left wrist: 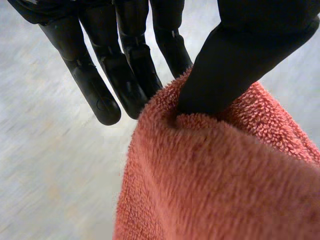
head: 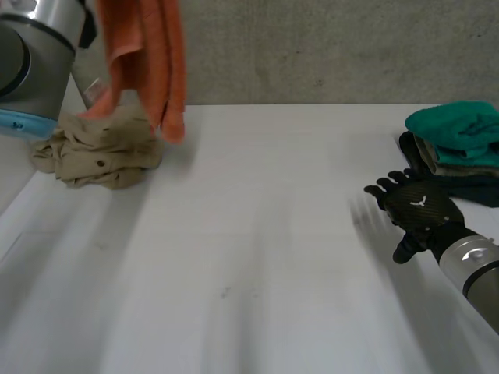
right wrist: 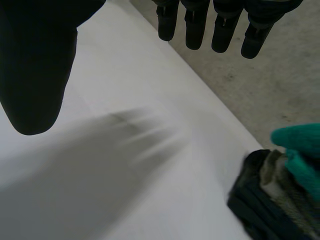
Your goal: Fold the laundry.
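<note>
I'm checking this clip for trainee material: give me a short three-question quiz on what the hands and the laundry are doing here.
1. True or false: the right hand is open and holds nothing.
2. What does the left hand pinch? A. the orange towel B. a blue sock C. nothing
3. Fill in: the folded stack lies beside the ___ hand.
Key: 1 true; 2 A; 3 right.
</note>
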Available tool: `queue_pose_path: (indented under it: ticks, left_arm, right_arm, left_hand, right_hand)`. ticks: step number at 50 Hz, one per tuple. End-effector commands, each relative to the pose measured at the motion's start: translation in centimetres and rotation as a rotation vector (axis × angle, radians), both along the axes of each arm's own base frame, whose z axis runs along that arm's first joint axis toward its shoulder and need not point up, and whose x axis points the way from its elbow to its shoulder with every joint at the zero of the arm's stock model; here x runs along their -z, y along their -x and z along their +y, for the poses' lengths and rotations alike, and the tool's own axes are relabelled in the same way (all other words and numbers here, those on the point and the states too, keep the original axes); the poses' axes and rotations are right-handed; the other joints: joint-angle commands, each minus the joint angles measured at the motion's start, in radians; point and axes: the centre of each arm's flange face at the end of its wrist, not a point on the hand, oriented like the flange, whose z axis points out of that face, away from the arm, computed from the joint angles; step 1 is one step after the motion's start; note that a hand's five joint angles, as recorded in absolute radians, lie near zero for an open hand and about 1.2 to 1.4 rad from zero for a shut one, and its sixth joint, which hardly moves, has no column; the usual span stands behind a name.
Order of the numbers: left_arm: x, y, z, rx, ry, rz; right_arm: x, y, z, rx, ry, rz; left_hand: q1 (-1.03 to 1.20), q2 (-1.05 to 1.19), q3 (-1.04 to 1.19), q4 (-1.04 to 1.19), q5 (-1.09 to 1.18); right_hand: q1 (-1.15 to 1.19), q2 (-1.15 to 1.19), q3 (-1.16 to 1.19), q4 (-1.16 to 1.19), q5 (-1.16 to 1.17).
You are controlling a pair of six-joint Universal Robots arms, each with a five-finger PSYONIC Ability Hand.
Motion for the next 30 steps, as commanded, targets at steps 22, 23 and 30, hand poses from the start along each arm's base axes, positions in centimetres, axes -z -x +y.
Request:
queue_pose_path:
  ticks: [22, 23, 30]
  left_arm:
    - [20.4, 11.6, 11.4, 0.068, -0.47, -0.5]
    - [18.7, 11.0, 11.5, 0.038, -0.453, -0.47]
    - [16.2, 8.1, 13.8, 0.025, -0.497, -0.443]
  right_arm:
    - [-5.5, 2.3, 1.0, 0.148, -0.097, -0.237]
    - [-5.5, 2.1, 1.3, 0.141, -0.103, -0.233]
    - [-6.2, 0.1, 5.2, 0.067, -0.225, -0.231]
  left_hand:
    - [-0.877, -0.979, -0.978, -0.984, -0.945]
    - [-0.886, -0.988, -0.987, -0.994, -0.954]
    - [-0.88, -0.983, -0.981, -0.988, -0.948]
  right_hand:
    - [-0.052, -0.04, -0.036, -0.036, -0.042]
    - [-0.052, -0.04, -0.036, -0.036, -0.042]
    - [-0.052, -0.04, -0.036, -0.036, -0.042]
